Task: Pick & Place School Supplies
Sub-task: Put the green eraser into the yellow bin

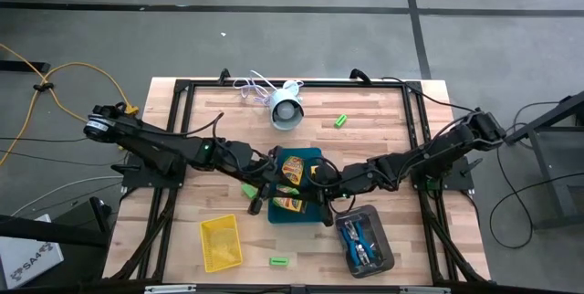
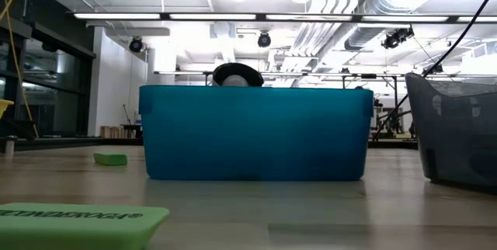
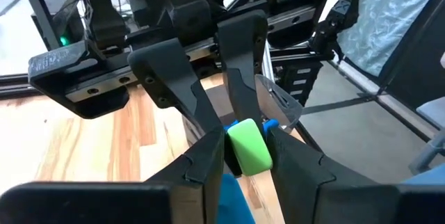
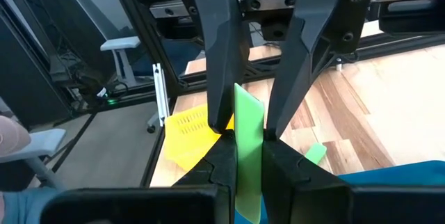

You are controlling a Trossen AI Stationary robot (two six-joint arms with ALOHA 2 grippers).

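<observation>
- Wood-plank tabletop (image 1: 182, 148) framed in black, seen from straight above, with grey floor all round; both dark arms reach in to meet over the teal tray (image 1: 312, 154) at centre.
- Your left gripper (image 3: 245, 151) sits over the teal tray, fingers clamped on the same small green block (image 3: 249, 145) as your right gripper. The block lies between the fingertips and already over the tray.
- Your right gripper (image 4: 247, 144) sits over the tray too, fingers pinched on the same block, a flat green eraser-like slab (image 4: 249, 147) held on edge, its long axis running along the fingers.
- Two yellow-orange printed boxes (image 1: 292, 169) already lie inside the teal tray, the back one's long axis running front to back, the front one's side to side, directly below the two grippers.
- Blue-handled scissors (image 1: 359, 239) rest in the dark grey tray (image 1: 388, 250), near the right arm.
- Loose green blocks remain: one far back on the right (image 1: 341, 120), one at the front edge (image 1: 278, 261), nearer the left arm.
- A yellow tray (image 1: 220, 243) sits front left; a white round device with a cable (image 1: 286, 110) sits at the back.
- Only the wrist views show what each gripper holds; from above, the arms hide the one piece they share.
- The table-level view shows the teal tray's wall and two green blocks, but no gripper.
</observation>
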